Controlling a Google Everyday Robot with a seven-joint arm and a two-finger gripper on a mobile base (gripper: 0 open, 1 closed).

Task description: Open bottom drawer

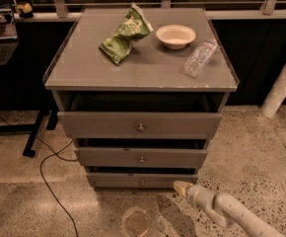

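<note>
The bottom drawer is the lowest of three grey drawers in the front of the desk, close to the floor. Its front panel is the slimmest and shortest of the three. It is a plain grey board with a small round metal knob at the centre. A narrow dark gap runs along the top edge of the panel, between it and the middle drawer. Above that one is the top drawer, which is the tallest and widest. Each of them also has one small knob at the centre, and the three knobs stand nearly in one vertical line.

The gripper is low, just beside the right end of the bottom drawer front, at the height of its lower edge and to the right of the knob. It has hold of nothing that can be seen. The gripper is closed, but I cannot tell if its tip touches the panel. The pale arm goes from it down to the lower right corner.

On the top of the desk lie a crumpled green chip bag, a shallow cream bowl and a clear plastic bottle on its side near the right edge. A dark cable curves over the speckled floor to the left of the desk.
</note>
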